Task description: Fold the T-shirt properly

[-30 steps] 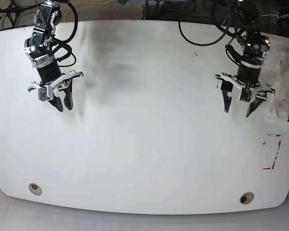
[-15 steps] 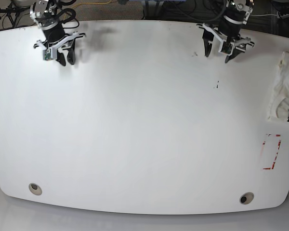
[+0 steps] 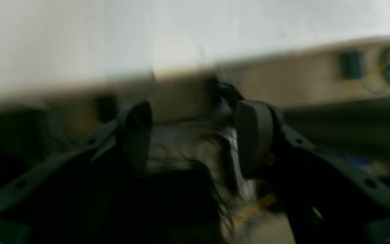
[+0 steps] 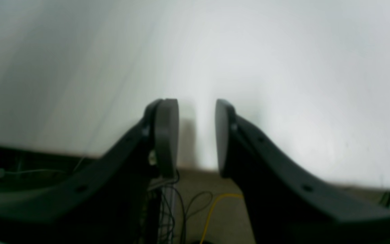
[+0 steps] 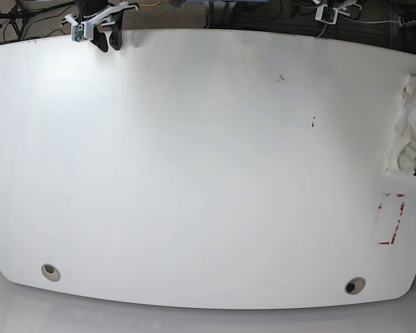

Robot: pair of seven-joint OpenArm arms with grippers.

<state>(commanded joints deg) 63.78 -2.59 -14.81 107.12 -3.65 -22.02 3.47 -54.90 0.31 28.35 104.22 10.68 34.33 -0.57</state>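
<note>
T-shirt (image 5: 408, 128): folded, seemingly, at table (image 5: 208, 173) right edge. Left gripper (image 3: 191, 135), right gripper (image 4: 196, 135): withdrawn beyond far edge, jaws parted, empty; task judged finished

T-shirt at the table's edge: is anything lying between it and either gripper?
Nothing visible does. The T-shirt lies bunched at the table edge on the base view's right. Only bare tabletop with small dark specks separates it from the left gripper and right gripper, both open at the far edge.

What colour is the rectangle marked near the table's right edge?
Red, a broken tape-like outline; clearest in the base view.
</note>
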